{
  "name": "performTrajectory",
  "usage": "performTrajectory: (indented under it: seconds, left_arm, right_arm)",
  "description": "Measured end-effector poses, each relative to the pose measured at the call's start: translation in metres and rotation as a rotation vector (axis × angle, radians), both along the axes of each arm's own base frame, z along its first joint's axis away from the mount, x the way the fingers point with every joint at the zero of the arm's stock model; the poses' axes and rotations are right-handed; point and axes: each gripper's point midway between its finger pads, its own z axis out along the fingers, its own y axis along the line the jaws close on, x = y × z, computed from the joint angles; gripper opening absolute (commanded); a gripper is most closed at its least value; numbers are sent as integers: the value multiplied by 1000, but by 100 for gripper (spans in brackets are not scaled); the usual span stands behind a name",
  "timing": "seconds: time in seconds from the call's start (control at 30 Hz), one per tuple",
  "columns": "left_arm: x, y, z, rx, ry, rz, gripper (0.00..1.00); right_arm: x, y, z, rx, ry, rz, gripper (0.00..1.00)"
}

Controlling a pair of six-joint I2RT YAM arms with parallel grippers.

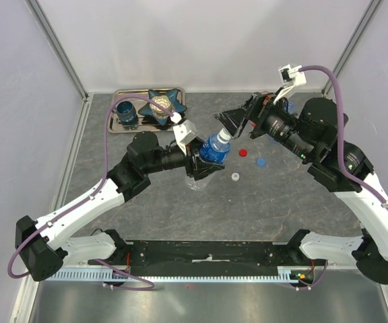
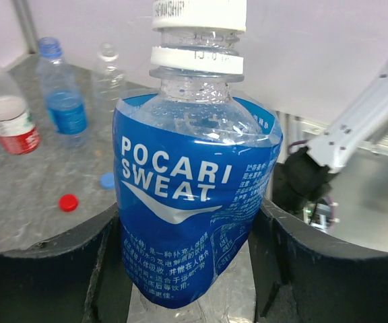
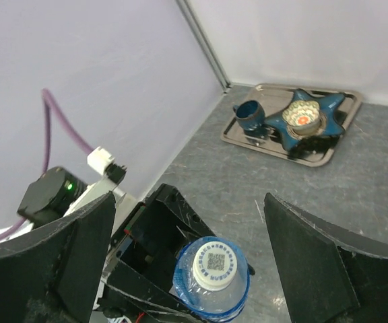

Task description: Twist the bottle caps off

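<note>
Right in the middle of the table, the left gripper [image 1: 203, 160] is clamped around the body of the blue-labelled bottle [image 1: 214, 149]. You can see its fingers squeezing the label in on both sides in the left wrist view. The bottle isn't upright. It leans out of that grip with its long axis running up toward the right arm, so the white cap [image 1: 225, 135] is the end nearest the right gripper [image 1: 238, 121].

That one is spread wide. From its own camera the cap [image 3: 215, 264] faces almost straight at it, sitting between the two fingers but low in the frame, and I'd say not touching either. So the right arm is lined up across the bottle's axis and mostly needs to push in and close.

Further out, a red cap [image 1: 243, 152], a blue cap [image 1: 261, 161] and another white cap [image 1: 235, 177] lie loose on the table just beside the bottle.
</note>
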Motion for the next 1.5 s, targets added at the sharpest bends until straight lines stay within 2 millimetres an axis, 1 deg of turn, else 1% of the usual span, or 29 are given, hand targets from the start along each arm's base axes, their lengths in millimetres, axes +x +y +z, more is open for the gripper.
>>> performTrajectory:
  seconds: [0.17, 0.33, 0.37, 0.5, 0.63, 0.77, 1.03, 1.17, 1.33, 1.43, 1.47, 1.5]
  left_arm:
    - [12, -4, -14, 38, -52, 125, 28]
    - [24, 0, -15, 50, -82, 202, 28]
    - [26, 1, -14, 51, -87, 213, 28]
    - [31, 5, -12, 49, -99, 247, 28]
    - [32, 8, -10, 43, -109, 263, 28]
    - [34, 10, -12, 47, -110, 279, 28]
    - [33, 11, -12, 48, -112, 283, 28]
    - [33, 11, -14, 51, -110, 283, 28]
    - [33, 11, -16, 54, -108, 283, 28]
    - [33, 11, -16, 55, -108, 283, 28]
    - [33, 11, -17, 56, -107, 283, 28]
    - [33, 11, -18, 57, -107, 283, 28]
  right_arm:
    - [12, 0, -18, -34, 74, -58, 87]
    - [21, 7, -42, -95, 140, -72, 85]
    - [21, 8, -46, -106, 150, -70, 83]
    - [22, 12, -59, -141, 181, -66, 79]
    - [21, 11, -59, -140, 180, -66, 76]
    - [20, 10, -58, -139, 177, -67, 69]
    - [21, 11, -68, -156, 194, -65, 66]
    - [20, 13, -74, -165, 202, -60, 59]
    - [20, 13, -78, -172, 209, -57, 54]
    - [20, 14, -81, -176, 214, -56, 47]
    - [20, 14, -82, -177, 214, -54, 43]
    - [20, 14, -82, -176, 214, -52, 41]
